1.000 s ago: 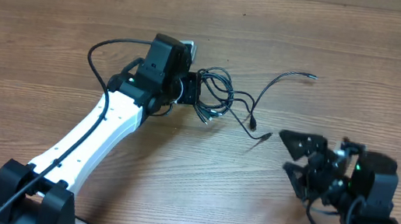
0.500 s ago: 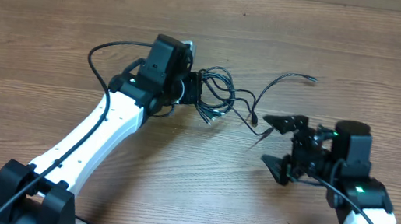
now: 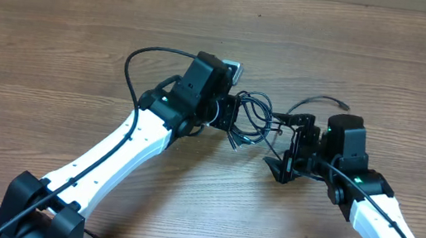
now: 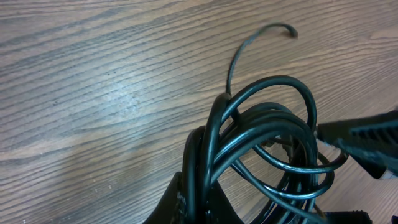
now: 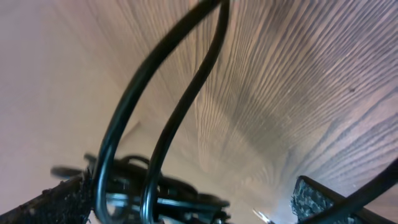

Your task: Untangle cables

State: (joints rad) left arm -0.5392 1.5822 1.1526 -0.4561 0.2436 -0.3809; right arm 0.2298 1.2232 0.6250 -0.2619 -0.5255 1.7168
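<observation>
The left gripper point(image 3: 229, 114) is closed tight on the cables point(image 3: 253, 118). In the left wrist view the black cords point(image 4: 261, 143) rise straight out from between its fingers and fan into several overlapping loops just past the fingertips. The bunch has its long axis running outward from those fingertips toward the right gripper point(image 3: 289, 145), held above the wooden table point(image 3: 83, 34) along the line between the two grippers.

One loose strand point(image 3: 324, 101) leaves the bunch and arcs away on the far side of the right gripper's upper finger. Its tip points away from both grippers and hangs above the wood, apart from either set of fingers.

The right gripper stands wide open and holds nothing. It faces the bunch, and the near edge of the loops lies in or just before the gap between its fingers — whether any cord touches a pad cannot be told. In its own wrist view two cords point(image 5: 168, 112) run lengthwise down the middle of the gap, side by side, with one textured pad point(image 5: 53, 200) to one side and the other pad point(image 5: 318, 199) well off to the other. The knot of loops sits low — nearer the first pad.
</observation>
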